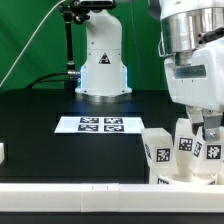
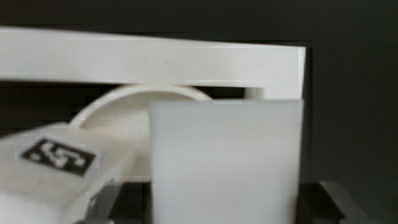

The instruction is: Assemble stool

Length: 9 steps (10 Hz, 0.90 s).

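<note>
A white block leg point(image 2: 228, 150) fills the middle of the wrist view, standing between my two dark fingers point(image 2: 111, 196). My gripper point(image 2: 228, 205) is shut on this leg point(image 1: 212, 148). Behind it lies the round white seat point(image 2: 128, 108), partly hidden by the leg. A second leg point(image 2: 54, 160) with a black-and-white tag leans beside the seat. In the exterior view my gripper point(image 1: 207, 128) hangs at the right over the seat point(image 1: 186, 173), where two more tagged legs point(image 1: 157, 150) point(image 1: 185, 140) stand close together.
The long white border rail point(image 1: 90, 190) runs along the front edge and also crosses the wrist view point(image 2: 160, 60). The marker board point(image 1: 100, 124) lies mid-table before the robot base point(image 1: 103, 70). A small white piece point(image 1: 3, 152) shows at the exterior view's left edge.
</note>
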Motion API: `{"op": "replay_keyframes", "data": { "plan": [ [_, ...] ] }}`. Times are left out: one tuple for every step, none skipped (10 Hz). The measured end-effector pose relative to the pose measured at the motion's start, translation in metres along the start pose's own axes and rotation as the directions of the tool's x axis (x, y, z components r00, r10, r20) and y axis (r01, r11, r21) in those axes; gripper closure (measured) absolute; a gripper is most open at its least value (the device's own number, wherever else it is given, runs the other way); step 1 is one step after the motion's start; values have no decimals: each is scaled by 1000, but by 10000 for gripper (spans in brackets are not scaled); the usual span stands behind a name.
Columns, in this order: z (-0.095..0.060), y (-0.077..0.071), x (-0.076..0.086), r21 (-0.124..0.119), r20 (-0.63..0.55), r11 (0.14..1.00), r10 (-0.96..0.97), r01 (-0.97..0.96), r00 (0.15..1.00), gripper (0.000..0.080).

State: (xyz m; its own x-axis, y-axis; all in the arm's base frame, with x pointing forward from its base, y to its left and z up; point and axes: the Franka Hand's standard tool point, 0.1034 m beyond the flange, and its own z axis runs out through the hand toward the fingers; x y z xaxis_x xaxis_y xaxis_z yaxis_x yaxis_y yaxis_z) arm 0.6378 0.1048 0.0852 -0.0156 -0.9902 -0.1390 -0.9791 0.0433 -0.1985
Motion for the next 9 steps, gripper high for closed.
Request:
{"op": "replay_keyframes", "data": {
  "plan": [
    [0,0,0,0,2,1000,21,-21,1000,459],
    [0,0,1,2,10,998,68,-68,998,459],
    [-1,-1,4,3,17,995,95,-95,995,459],
    [-1,-1,4,4,21,994,112,-112,994,459],
    [0,0,2,3,25,992,129,-129,991,459],
    [0,0,2,3,25,993,119,-119,993,344],
    [0,0,2,3,25,993,116,-116,993,221],
    [-3,-2,0,0,29,999,49,-49,998,221],
    [-9,-5,-5,-8,39,1000,19,-19,999,162]
  ]
}}
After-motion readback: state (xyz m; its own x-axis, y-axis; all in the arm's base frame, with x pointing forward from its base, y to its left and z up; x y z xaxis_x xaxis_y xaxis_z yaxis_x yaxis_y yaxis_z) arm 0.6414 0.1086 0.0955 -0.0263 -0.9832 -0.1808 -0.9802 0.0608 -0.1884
